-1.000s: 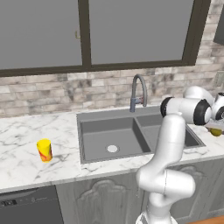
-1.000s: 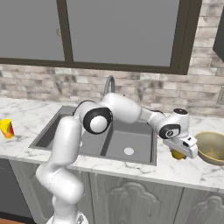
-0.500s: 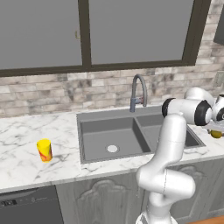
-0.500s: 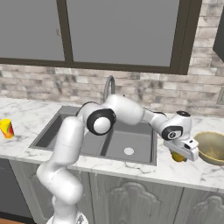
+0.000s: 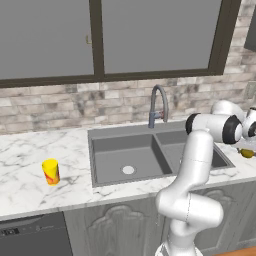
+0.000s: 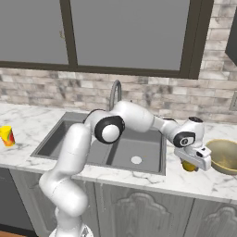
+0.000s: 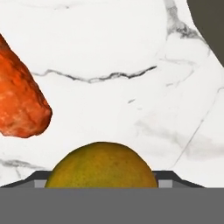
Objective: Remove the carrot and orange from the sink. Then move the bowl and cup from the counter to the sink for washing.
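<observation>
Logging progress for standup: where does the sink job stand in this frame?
Done: the carrot lies on the counter, and both sink basins look bare. In hand: the orange sits between the gripper jaws, over the counter right of the sink; whether it is set down yet I cannot tell. Left: the bowl and the cup stand on the counter.

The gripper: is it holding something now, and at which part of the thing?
The gripper holds the orange, fingers on its opposite sides, above the counter beside the carrot.
</observation>
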